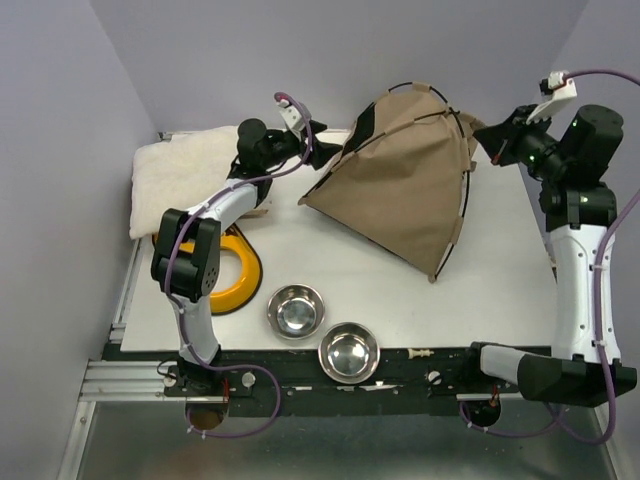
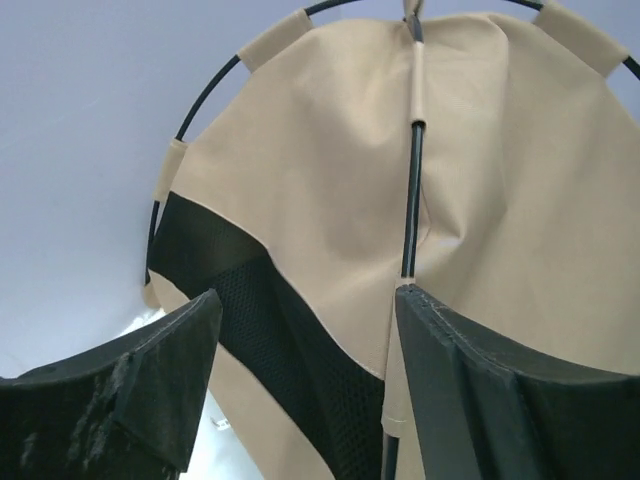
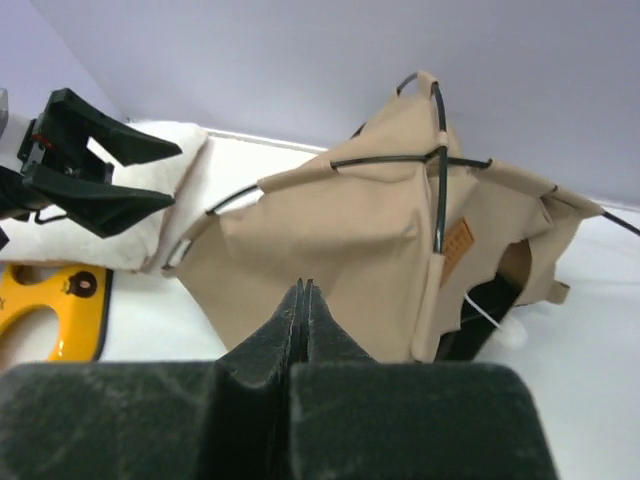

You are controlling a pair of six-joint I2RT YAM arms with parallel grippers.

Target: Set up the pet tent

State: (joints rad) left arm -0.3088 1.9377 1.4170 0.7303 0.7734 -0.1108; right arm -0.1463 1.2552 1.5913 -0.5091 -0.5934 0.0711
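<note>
2 pincers, neither holding the pet tent (image 1: 400, 185)

The left gripper (image 2: 305, 300) has its jaws apart, close to a black pole (image 2: 412, 200) and the mesh panel (image 2: 260, 330). The right gripper (image 3: 303, 292) is pressed together on nothing, near the tent's other side. The tent leans tilted at the far side of the table (image 1: 480, 290), near the cream cushion (image 1: 185, 180). Ungripped, it could likely tip or snag if either arm nudges it.
</note>
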